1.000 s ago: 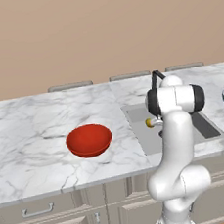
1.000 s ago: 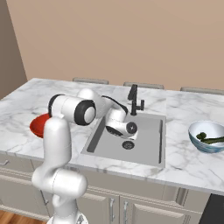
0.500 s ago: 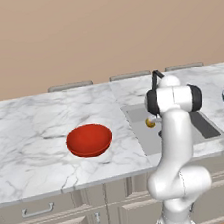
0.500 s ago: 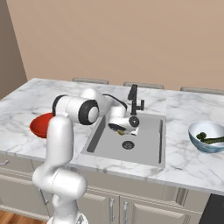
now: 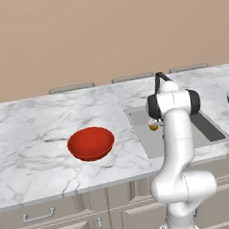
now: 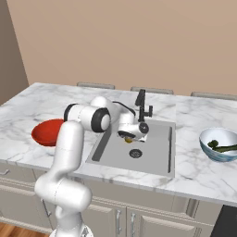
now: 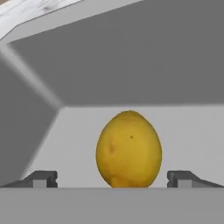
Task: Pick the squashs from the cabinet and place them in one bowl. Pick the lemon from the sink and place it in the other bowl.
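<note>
Over the last second the arm has carried its gripper (image 6: pixel 129 135) up and back over the sink (image 6: pixel 157 152), uncovering the lemon (image 7: pixel 128 149), while the base and everything on the surface (image 5: pixel 32 126) have kept their places. Marble-patterned and white, that surface runs across a row of pale cabinet fronts under a plain tan wall. The grey sink is let into it, with a black faucet (image 6: pixel 142 104) at its back rim. The red bowl (image 5: pixel 91 143) stands empty to the left of the sink, well apart from it, and the pale blue-white bowl (image 6: pixel 221 144) stands to the right with dark green squashs (image 6: pixel 221 147) already lying in it. In the hand view the lemon sits on the sink floor, centred between the two finger tips (image 7: pixel 42 178), which stand wide apart on either side and hold nothing. To do this step well, I judge the gripper should settle a little lower so the tips flank the lemon's widest part, close squarely, then lift straight up clear of the sink wall before swinging towards the red bowl.
</note>
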